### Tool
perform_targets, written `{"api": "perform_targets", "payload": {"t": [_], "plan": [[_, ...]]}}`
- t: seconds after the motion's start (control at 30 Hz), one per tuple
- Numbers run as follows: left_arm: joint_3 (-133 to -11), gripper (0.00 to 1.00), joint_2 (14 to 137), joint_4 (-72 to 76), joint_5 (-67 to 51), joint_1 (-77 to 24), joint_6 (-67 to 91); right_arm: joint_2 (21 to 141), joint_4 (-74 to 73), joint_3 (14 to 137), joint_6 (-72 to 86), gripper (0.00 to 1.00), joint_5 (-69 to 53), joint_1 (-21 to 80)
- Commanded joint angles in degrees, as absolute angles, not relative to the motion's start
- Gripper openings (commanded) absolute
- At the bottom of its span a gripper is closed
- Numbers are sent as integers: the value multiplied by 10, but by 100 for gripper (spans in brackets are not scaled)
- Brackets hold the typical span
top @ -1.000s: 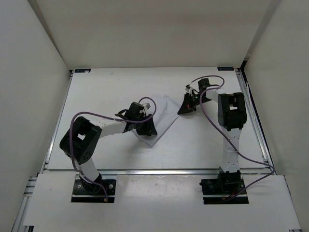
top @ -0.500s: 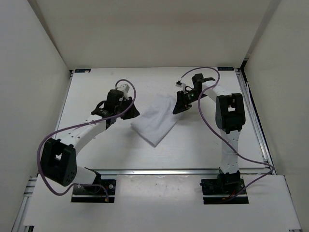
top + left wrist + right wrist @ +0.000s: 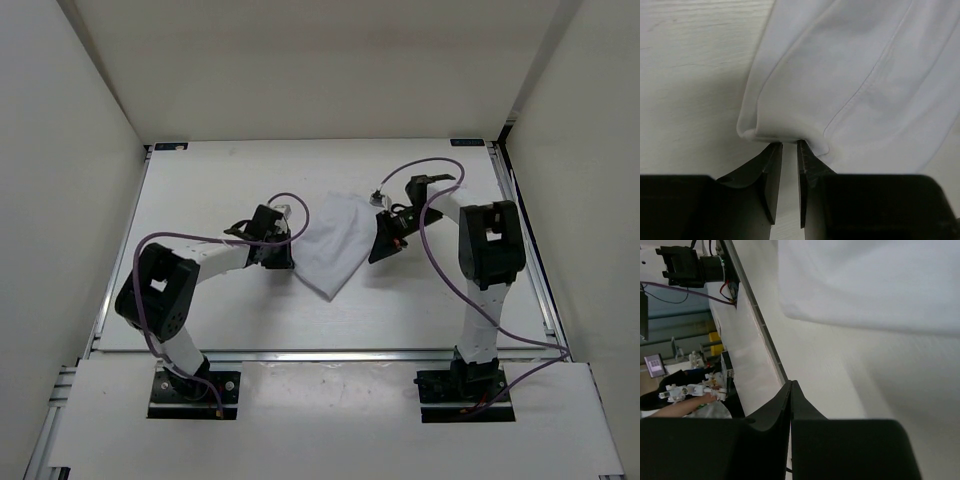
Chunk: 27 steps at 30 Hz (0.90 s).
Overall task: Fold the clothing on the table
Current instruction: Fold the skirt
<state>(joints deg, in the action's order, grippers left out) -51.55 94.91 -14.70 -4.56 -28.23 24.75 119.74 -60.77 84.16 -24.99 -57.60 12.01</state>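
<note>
**Clothing and both arms, seen from above and from the wrists.** The clothing (image 3: pixel 335 243) is plain white fabric folded to a rough diamond. It lies flat near the middle of the table (image 3: pixel 200 190). The left wrist view shows a stitched seam and a rolled fold edge. The left arm reaches low across the surface. The left gripper (image 3: pixel 788 145) sits at the clothing's left edge, jaws narrowly parted, tips against the fold; whether it grips cannot be told. The right gripper (image 3: pixel 790 386) is closed on nothing, just beside the right edge.

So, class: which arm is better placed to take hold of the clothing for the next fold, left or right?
Left, probably. The left pincer has its tips slightly apart right at the rolled edge of the clothing; the right pincer is shut, with the clothing lying apart from its tips.
</note>
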Motion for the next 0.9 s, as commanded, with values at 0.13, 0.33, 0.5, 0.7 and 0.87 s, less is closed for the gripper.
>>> {"api": "perform_targets", "payload": {"t": [0.13, 0.33, 0.5, 0.7, 0.87], "plan": [[-496, 20, 969, -142, -86, -318, 247, 1141, -588, 819, -238, 0, -558, 140], [-461, 6, 953, -172, -115, -374, 250, 1162, -590, 853, -237, 0, -563, 123], [-482, 0, 871, -183, -67, -410, 256, 1183, -609, 867, -258, 2, -572, 131], [-516, 0, 819, -169, -1, -345, 241, 1178, -590, 859, -245, 1, -570, 145], [-558, 0, 906, -162, -1, -319, 202, 1181, -583, 857, -245, 0, -548, 168]]}}
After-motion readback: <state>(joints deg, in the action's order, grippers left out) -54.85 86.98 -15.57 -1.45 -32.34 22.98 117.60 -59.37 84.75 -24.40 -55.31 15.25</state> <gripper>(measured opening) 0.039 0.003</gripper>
